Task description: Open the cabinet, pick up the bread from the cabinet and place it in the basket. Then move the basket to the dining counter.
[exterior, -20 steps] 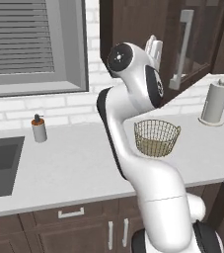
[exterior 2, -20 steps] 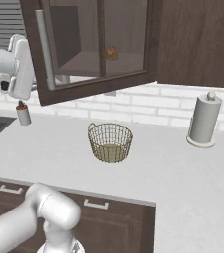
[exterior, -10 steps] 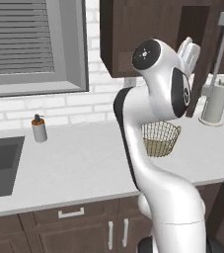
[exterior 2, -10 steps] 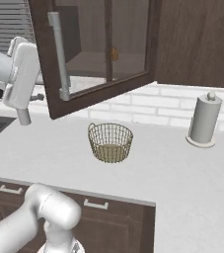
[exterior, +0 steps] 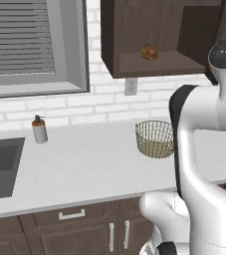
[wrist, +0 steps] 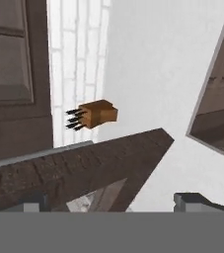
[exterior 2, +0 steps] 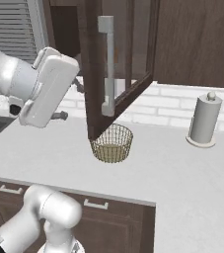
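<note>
One step of four looks done: the cabinet (exterior: 154, 35) stands open.

Its door (exterior 2: 116, 74) is swung wide; the bread (exterior: 150, 52) sits on the shelf inside, the basket (exterior: 155, 139) empty on the worktop (exterior: 84, 164) below. The claw (wrist: 113, 202) is wide open. Picking, placing and carrying remain.

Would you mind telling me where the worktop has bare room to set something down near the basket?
The widest bare stretch lies between the soap bottle beside the sink and the basket. Another open patch lies between the basket and the paper towel roll. It is crowded above the basket, where the open cabinet door hangs.
</note>
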Motion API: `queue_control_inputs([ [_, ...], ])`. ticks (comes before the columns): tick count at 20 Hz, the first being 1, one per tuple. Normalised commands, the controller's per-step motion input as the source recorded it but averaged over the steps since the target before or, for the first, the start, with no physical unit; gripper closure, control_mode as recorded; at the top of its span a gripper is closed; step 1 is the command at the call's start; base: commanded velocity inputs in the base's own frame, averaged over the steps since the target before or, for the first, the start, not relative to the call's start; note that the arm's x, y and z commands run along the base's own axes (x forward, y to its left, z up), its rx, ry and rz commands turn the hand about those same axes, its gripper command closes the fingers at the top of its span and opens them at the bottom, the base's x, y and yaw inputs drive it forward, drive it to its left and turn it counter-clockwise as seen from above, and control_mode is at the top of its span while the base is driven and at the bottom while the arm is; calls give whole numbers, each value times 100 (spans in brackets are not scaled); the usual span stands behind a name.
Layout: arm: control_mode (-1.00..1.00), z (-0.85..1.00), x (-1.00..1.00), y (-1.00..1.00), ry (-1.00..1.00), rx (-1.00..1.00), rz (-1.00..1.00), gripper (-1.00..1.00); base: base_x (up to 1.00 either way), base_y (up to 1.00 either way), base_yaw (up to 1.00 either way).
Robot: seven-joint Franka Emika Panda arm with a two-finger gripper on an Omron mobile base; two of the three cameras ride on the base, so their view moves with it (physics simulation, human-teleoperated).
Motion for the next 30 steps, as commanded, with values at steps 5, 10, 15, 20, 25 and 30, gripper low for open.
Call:
queue_control_inputs([
  [5,-100,8,-76,-100,-3,13,-16,-100,0,0,0],
  [10,-100,3,-30,-100,-3,9,-15,-100,0,0,0],
  [15,-100,5,0,-73,-7,5,-6,-100,0,0,0],
  [20,-100,0,35,57,-9,2,0,-100,0,0,0],
  [25,-100,3,27,96,-11,0,3,-100,0,0,0],
  [30,-100,1,39,100,-4,0,7,-100,0,0,0],
])
